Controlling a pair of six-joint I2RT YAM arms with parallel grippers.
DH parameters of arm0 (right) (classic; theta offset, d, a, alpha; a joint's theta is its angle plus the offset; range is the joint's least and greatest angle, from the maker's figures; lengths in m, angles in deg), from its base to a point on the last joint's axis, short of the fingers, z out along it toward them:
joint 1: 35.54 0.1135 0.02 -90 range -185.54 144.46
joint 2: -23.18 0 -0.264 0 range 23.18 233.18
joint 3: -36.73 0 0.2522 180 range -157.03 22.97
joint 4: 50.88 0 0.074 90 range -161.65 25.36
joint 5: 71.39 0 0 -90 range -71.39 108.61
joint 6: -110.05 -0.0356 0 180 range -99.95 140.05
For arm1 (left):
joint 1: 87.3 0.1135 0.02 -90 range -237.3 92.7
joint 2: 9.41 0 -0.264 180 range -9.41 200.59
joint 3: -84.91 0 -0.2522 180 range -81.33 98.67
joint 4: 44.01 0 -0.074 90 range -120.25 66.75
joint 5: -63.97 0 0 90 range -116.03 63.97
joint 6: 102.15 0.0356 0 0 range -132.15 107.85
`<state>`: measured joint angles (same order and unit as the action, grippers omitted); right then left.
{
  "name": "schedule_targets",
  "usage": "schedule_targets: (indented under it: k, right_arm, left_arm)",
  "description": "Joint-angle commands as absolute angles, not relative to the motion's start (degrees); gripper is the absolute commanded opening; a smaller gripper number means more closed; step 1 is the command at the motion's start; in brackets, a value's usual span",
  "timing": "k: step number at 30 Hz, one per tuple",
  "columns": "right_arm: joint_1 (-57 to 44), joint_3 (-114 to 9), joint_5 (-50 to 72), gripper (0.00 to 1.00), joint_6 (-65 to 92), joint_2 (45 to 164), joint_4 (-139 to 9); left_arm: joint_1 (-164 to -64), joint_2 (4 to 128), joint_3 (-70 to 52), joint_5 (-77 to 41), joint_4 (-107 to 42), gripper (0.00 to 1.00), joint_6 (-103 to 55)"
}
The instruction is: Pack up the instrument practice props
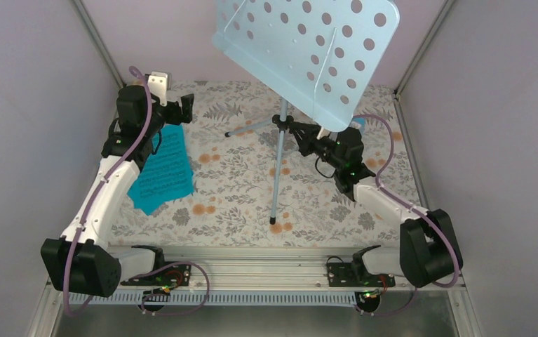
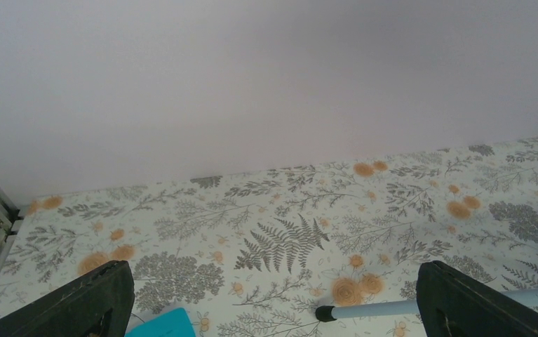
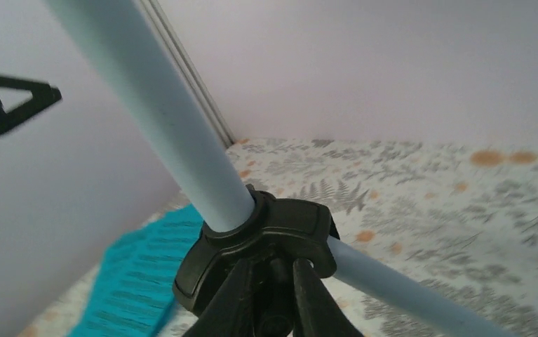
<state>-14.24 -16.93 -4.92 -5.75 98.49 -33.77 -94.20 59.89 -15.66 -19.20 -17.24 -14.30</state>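
On the counter (image 1: 238, 203), grips the upright pale blue music stand (image 1: 308, 49) at its black hub (image 3: 262, 242), right jaws nearly shut; risks toppling it, top-heavy, if tugged sideways; leaves turquoise pages (image 1: 162, 168) flat near wide-open, empty left jaws

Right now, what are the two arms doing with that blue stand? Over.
Left fingers open, empty, near turquoise sheet-music pages. Right fingers shut on black hub of pale blue perforated music stand. Thin tripod legs spread, not yet folded.
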Motion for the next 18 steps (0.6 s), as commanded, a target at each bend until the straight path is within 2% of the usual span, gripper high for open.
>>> schedule_targets:
  k: [1, 5, 7, 12, 18]
  right_arm:
    - [-12.45, -19.28, -0.60, 0.20, 18.55, 94.07, -39.54]
    - [-12.74, -19.84, 4.20, 0.44, 20.60, 89.59, -42.45]
    - [-14.45, -18.50, 3.40, 0.53, 18.13, 87.76, -40.43]
    - [-21.67, -16.03, -13.01, 0.60, 7.78, 89.46, -30.73]
    - [-25.14, -23.16, -30.08, 0.73, -0.89, 97.04, -19.63]
  left_arm:
    - [-94.25, 60.22, -14.94, -18.55, -17.11, 1.00, -14.11]
    - [-94.24, 60.31, -15.10, -18.23, -17.41, 1.00, -14.18]
    - [-94.27, 59.95, -15.49, -17.49, -17.94, 1.00, -13.94]
    - [-94.29, 59.59, -16.76, -11.99, -20.41, 0.99, -13.53]
    - [-95.58, 60.40, -17.81, -8.89, -22.18, 0.98, -12.89]
